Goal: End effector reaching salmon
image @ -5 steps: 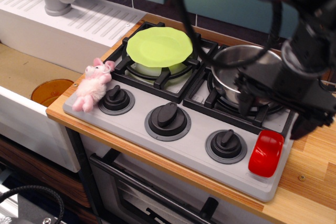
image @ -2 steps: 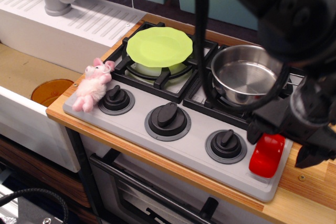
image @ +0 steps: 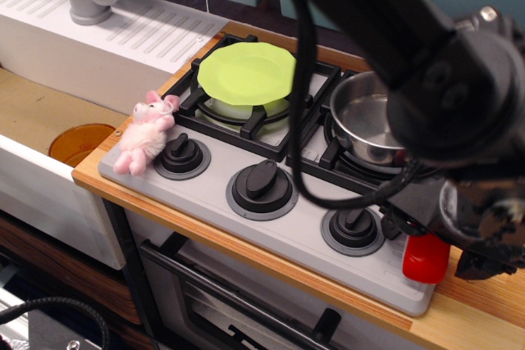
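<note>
The salmon (image: 425,258), a glossy red slab, lies at the front right corner of the grey toy stove (image: 215,212); only its lower part shows. My black gripper (image: 440,243) hangs right over it on the bulky black arm, which covers its upper part. The jaws look spread, one dark finger (image: 393,222) left of the salmon and one finger (image: 486,263) to its right. Whether the fingers touch the salmon is hidden.
A steel pot (image: 367,126) sits on the back right burner, a lime green plate (image: 247,73) on the back left. A pink plush (image: 144,137) lies by the left knob (image: 181,154). An orange bowl (image: 79,143) sits in the sink, and the wooden counter edge (image: 484,311) is on the right.
The arm has come down over the salmon. It now covers more of the pot and the salmon's upper part. The salmon has shifted slightly to the right and forward.
</note>
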### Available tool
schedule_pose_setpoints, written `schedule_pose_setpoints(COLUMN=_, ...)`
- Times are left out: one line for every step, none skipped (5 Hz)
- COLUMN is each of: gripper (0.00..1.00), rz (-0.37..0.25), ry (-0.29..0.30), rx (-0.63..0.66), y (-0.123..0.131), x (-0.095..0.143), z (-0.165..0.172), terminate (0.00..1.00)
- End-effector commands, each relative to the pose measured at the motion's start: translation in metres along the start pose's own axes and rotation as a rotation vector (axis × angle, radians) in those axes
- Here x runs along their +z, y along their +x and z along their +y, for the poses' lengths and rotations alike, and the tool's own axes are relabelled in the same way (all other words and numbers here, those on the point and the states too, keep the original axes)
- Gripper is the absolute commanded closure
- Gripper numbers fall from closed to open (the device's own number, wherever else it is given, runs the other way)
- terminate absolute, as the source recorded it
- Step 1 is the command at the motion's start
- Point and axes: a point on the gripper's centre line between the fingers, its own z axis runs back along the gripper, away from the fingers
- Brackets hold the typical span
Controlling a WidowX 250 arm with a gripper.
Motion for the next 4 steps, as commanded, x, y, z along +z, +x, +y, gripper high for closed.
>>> schedule_pose_setpoints(gripper=0.0, rz=0.007, ry=-0.011, rx=0.028, y=-0.0015, x=-0.0072, z=-0.0027, terminate=0.0)
schedule_pose_setpoints(gripper=0.0, rz=0.007, ry=-0.011, rx=0.028, y=-0.0015, x=-0.0072, z=-0.0027, terminate=0.0)
schedule_pose_setpoints(gripper=0.0, rz=0.007, ry=-0.011, rx=0.028, y=-0.0015, x=-0.0072, z=-0.0027, terminate=0.0)
schedule_pose_setpoints(gripper=0.0, rz=0.007, ry=-0.011, rx=0.028, y=-0.0015, x=-0.0072, z=-0.0027, terminate=1.0)
